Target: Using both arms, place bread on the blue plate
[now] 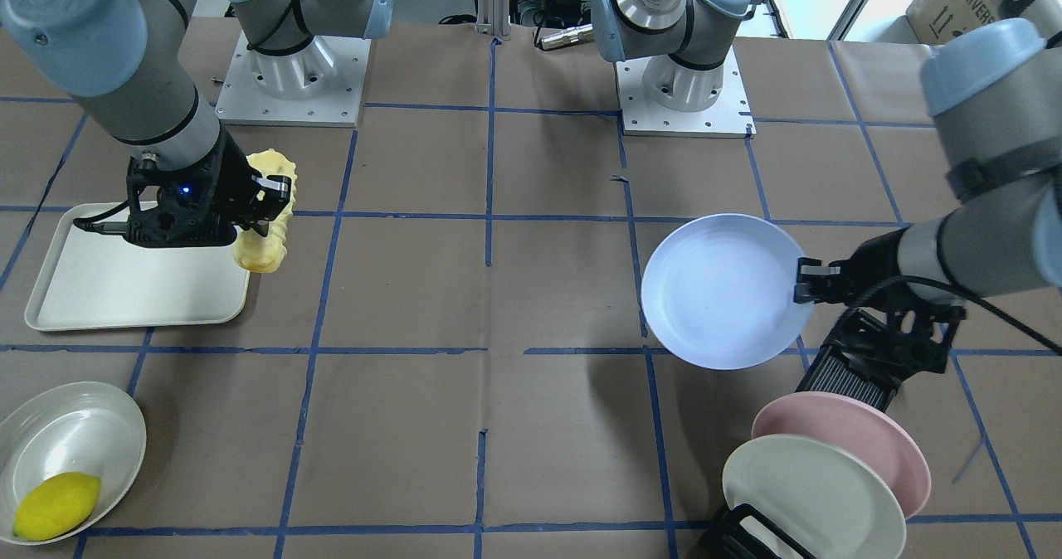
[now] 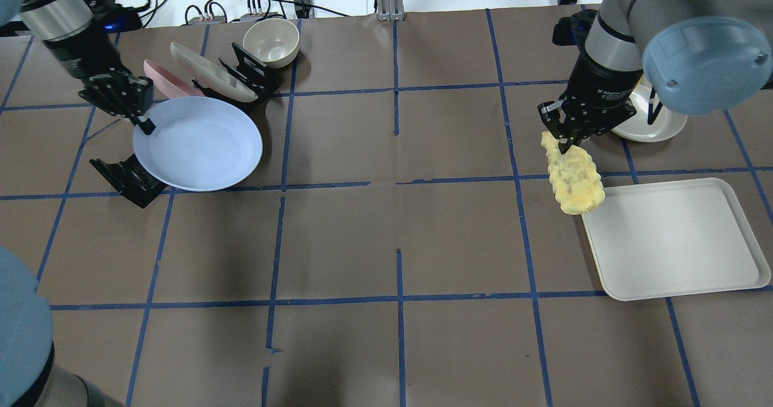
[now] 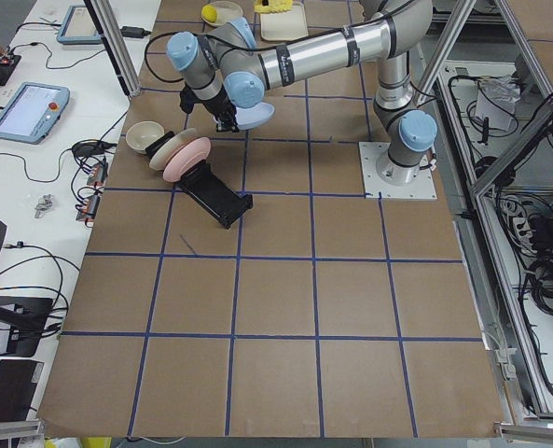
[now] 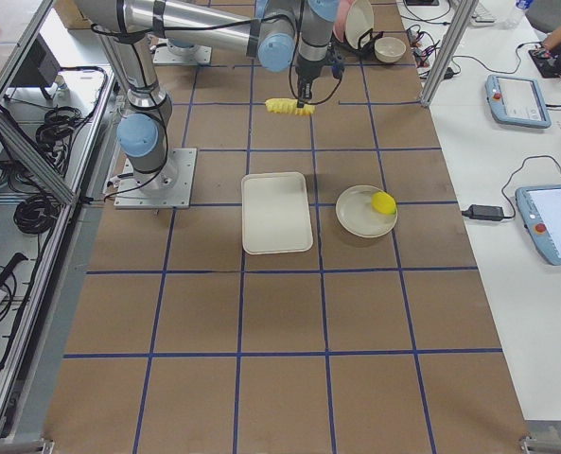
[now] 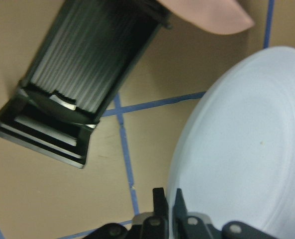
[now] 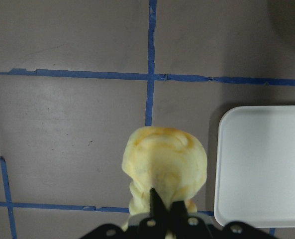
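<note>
My right gripper [image 2: 564,147] is shut on one end of the bread [image 2: 574,177], a bumpy golden-yellow loaf, and holds it in the air beside the tray's corner. It also shows in the front view [image 1: 264,235] and the right wrist view [image 6: 164,172]. My left gripper [image 2: 147,127] is shut on the rim of the blue plate [image 2: 199,144] and holds it lifted, roughly level, beside the black rack. The plate shows in the front view [image 1: 722,289] and the left wrist view [image 5: 242,149].
A cream tray [image 2: 676,238] lies at the right. A black dish rack [image 1: 863,368] holds a pink plate [image 1: 863,439] and a cream plate [image 1: 817,493]. A bowl [image 1: 91,418] holds a lemon [image 1: 56,505]. A cream bowl [image 2: 271,41] stands at the back.
</note>
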Controlling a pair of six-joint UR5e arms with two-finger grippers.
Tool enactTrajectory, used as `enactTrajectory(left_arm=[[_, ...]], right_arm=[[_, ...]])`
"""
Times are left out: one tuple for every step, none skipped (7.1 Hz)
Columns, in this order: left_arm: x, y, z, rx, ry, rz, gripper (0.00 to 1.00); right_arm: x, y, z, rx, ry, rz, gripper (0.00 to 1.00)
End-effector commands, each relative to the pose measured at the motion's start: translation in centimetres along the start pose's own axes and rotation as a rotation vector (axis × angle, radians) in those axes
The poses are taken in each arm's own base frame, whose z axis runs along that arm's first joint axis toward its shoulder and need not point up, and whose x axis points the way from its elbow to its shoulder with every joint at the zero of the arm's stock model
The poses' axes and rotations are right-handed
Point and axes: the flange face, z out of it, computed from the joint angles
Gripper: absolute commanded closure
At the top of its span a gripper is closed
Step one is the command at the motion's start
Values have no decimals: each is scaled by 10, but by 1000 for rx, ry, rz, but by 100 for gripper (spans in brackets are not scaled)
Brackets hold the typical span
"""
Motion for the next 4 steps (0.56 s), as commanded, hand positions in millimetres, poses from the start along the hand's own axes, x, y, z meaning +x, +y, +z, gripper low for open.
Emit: enactTrajectory(left_arm=[[105,-30,28,78,14,72,91],[130,-50,49,102,26,103,91],[158,-66,75,116,33,74,91],[185,-73,93,143,59,85,91]], right_arm=[[-2,1,3,-11,2,-3,90],[-2,2,9,-21,-2,-3,90],[-3,2,11,-13,-6,-3,90],[-7,3,11,-13,-19,-2,90]])
